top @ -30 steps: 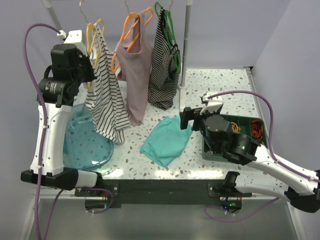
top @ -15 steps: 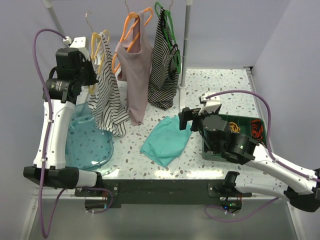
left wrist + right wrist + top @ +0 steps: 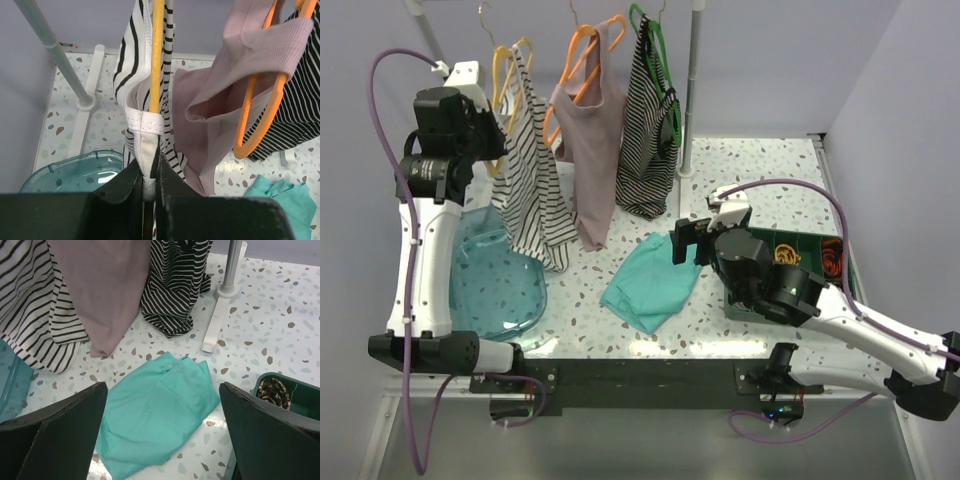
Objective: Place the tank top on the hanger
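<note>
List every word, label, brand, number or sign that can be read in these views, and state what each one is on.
No text is legible in any view.
Too small to read: the round sticker on the left arm.
No lettering shows on the tank top, the hanger or the other clothes.

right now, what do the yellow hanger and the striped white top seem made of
Thin yellow hanger: probably plastic, smooth, uniformly coloured rod. White tank top with sparse black stripes: soft matte knit fabric, maybe cotton; it drapes in folds, with stitched hems.
</note>
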You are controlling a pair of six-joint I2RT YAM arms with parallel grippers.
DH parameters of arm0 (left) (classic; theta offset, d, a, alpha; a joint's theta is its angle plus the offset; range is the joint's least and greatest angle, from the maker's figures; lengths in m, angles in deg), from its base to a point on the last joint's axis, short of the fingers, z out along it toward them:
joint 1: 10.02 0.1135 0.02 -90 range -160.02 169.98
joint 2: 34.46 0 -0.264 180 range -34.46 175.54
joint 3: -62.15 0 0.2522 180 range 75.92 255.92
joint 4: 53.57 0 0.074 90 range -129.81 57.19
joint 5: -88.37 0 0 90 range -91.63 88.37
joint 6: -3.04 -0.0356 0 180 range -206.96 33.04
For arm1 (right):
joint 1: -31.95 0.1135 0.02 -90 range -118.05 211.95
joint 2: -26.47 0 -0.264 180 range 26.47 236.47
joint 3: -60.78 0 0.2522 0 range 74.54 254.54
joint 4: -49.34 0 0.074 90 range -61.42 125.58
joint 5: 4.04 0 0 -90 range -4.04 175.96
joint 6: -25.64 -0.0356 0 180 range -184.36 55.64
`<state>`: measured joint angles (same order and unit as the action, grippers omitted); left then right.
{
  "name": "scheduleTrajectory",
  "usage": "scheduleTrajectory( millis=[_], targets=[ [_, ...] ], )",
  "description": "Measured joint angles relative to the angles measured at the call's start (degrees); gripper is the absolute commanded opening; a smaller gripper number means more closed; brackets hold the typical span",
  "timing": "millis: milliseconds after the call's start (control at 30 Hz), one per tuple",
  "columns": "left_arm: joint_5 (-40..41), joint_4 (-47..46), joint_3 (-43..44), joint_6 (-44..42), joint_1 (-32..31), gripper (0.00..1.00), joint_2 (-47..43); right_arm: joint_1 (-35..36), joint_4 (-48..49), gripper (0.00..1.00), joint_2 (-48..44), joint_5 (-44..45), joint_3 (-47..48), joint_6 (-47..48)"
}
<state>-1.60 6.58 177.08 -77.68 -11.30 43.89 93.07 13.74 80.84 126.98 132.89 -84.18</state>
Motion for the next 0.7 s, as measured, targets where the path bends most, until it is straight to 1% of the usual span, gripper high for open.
scheduleTrajectory(
  millis=[267,433,700],
  targets=[
    [0.79,-0.11,8.83,-0.81,0.68,0.0,3.93,0.0,-0.02,0.99,1.84,-0.9,0.0,0.59],
    [0.5,-0.04,11.72,-1.4,1.79,0.0,7.19,0.0,-0.02,0.99,1.88,-1.53,0.02,0.83],
    [-0.5,-0.07,13.42,-1.4,4.66,0.0,11.8,0.0,-0.02,0.99,1.88,-1.55,0.02,1.05]
  ],
)
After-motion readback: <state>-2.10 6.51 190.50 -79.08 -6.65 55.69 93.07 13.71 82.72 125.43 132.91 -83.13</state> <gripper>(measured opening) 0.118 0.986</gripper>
